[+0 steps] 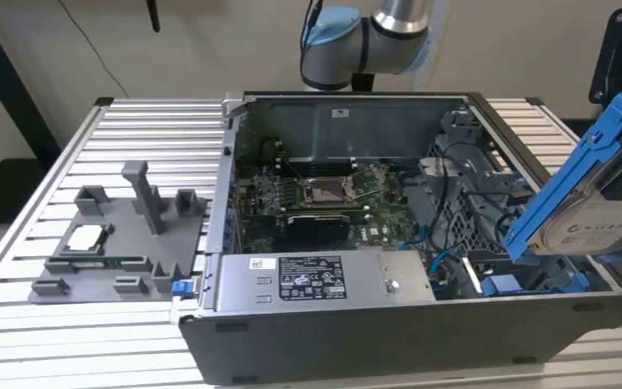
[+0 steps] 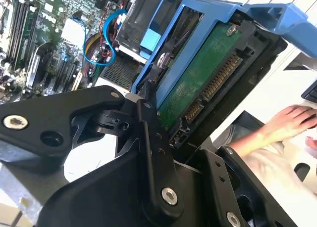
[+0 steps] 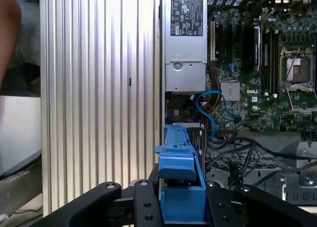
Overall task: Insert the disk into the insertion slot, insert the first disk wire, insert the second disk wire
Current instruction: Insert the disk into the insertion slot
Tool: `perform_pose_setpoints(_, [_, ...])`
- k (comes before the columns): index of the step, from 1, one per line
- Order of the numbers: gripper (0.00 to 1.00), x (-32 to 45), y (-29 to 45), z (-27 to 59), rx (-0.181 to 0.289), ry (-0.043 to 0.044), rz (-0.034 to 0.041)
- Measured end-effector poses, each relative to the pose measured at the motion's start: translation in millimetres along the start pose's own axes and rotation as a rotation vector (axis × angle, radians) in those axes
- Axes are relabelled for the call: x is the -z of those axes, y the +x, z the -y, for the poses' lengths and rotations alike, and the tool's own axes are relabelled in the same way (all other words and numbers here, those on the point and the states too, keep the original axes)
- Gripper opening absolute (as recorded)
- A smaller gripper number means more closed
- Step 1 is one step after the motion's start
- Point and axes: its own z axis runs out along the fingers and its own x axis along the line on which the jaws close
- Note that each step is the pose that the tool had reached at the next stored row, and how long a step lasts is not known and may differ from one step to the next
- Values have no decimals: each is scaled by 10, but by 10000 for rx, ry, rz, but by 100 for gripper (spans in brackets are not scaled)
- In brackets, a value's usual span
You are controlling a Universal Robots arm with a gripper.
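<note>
At the exterior view's left, a slatted aluminium table (image 1: 30, 162) carries a grey plastic fixture tray (image 1: 127, 267) with upright posts and a pale square part (image 1: 84, 237) lying in one of its pockets. Just beside the tray, in the middle of that frame, stands an open computer case (image 1: 398, 348). Its green motherboard (image 1: 322, 194) lies flat on the case floor, with the bare processor socket (image 1: 322, 190) near its centre. The grey labelled power-supply box (image 1: 333, 279) sits along the case's near wall. Further right, blue cables (image 1: 432, 251) loop between the motherboard and the insertion slot (image 1: 495, 279). The slot is the grey bay with a perforated wall and blue fittings in the case's lower right corner, and nothing is seated in it. The disk (image 1: 598, 203) is at the exterior view's right edge. It hangs tilted in its bright blue carrier, in the air above the slot and the case's right rim, its lower corner close to the bay and its pale label facing the camera. The robot arm (image 1: 381, 32) shows at the top centre. In the first wrist view the gripper (image 3: 182, 202) has its jaws clamped on the blue carrier, with black fingers (image 3: 143, 204) pressed against both of its sides. The second wrist view shows the disk's green circuit board (image 2: 198, 78) and connector edge, and a person's hand (image 2: 292, 120) rests on a white surface beyond it.
</note>
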Motion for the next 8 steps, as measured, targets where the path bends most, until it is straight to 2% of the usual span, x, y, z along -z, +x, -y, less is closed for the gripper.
perform_pose_setpoints(8, [33, -17, 0, 1, 0, 0, 0])
